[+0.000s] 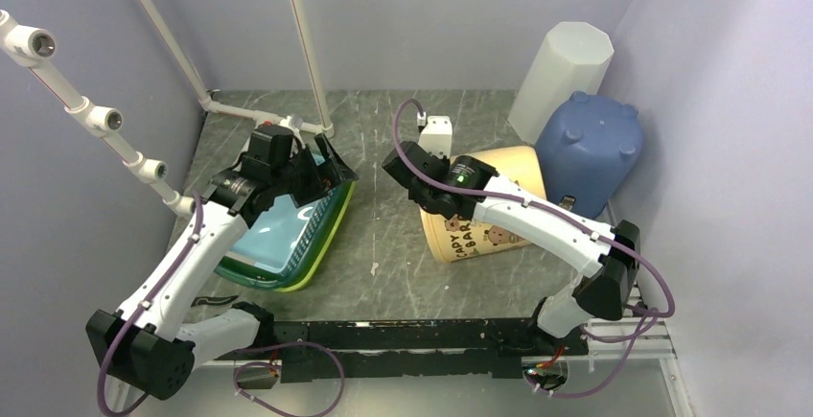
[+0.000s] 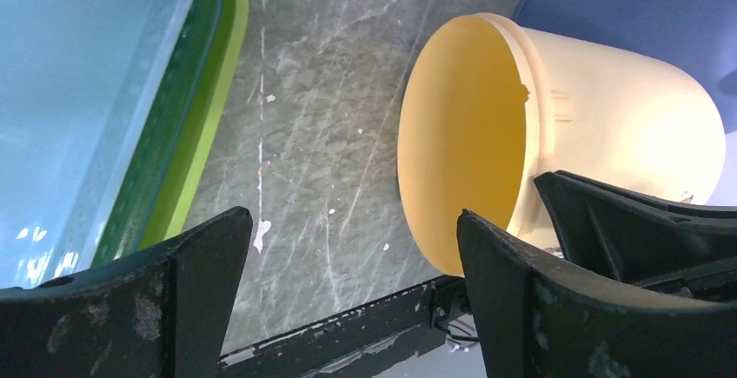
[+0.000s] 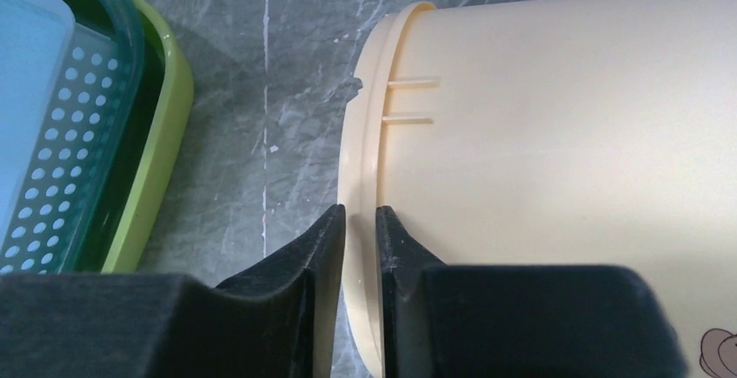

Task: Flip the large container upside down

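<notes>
**A:** Where's the large container (image 1: 484, 242)?

**B:** Lying on its side, right of the table's (image 1: 383, 273) middle. Its base is towards the far right corner by the blue tub (image 1: 587, 149), its mouth towards the left, and its long axis runs roughly left to right.

**A:** Grip?

**B:** The right gripper (image 3: 361, 222) is closing by the rim, with no grip yet. The left gripper (image 2: 352, 217) gapes wide and holds nothing.

**A:** Advice?

**B:** Seat the rim deep between the fingers. Then swing the base up and over so the mouth lands flat.
</notes>
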Controlling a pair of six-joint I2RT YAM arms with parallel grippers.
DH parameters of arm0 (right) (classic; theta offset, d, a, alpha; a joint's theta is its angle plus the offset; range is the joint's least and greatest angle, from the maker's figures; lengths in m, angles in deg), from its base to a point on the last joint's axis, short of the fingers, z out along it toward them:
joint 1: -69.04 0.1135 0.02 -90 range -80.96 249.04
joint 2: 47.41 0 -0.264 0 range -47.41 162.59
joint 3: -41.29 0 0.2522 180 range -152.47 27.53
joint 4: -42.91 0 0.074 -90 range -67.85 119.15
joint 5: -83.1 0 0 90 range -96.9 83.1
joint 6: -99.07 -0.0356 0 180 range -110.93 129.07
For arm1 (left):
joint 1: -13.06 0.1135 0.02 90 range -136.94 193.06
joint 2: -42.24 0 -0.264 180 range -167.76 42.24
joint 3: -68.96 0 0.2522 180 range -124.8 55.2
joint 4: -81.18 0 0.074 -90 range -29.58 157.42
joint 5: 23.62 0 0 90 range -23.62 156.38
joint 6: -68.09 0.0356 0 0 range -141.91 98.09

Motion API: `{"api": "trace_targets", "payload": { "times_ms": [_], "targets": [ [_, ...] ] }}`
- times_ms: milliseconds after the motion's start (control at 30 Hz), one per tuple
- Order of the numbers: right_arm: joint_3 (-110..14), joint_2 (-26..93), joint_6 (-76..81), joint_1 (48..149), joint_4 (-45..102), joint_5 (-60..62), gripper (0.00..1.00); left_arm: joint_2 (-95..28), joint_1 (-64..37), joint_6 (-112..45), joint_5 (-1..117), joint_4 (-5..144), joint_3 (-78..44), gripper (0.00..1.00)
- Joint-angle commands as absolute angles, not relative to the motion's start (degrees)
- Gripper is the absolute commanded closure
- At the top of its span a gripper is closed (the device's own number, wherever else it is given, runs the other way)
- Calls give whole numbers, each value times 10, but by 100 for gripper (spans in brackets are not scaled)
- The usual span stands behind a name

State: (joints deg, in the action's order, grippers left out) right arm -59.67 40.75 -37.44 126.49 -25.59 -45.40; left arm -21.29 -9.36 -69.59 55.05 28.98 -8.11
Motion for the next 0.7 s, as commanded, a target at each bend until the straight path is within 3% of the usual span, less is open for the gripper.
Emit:
{"api": "trace_targets", "payload": {
  "times_ms": [0,433,667],
  "targets": [
    [-583,428,-379,1263,-320,-428,81,-185,-92,-701,601,268,-105,7],
    [-572,437,-370,1274,-296,-406,97,-173,-92,-707,623,257,-104,7],
    [-565,442,-366,1282,-281,-396,99,-169,-92,-710,637,250,-106,6]
  ]
}}
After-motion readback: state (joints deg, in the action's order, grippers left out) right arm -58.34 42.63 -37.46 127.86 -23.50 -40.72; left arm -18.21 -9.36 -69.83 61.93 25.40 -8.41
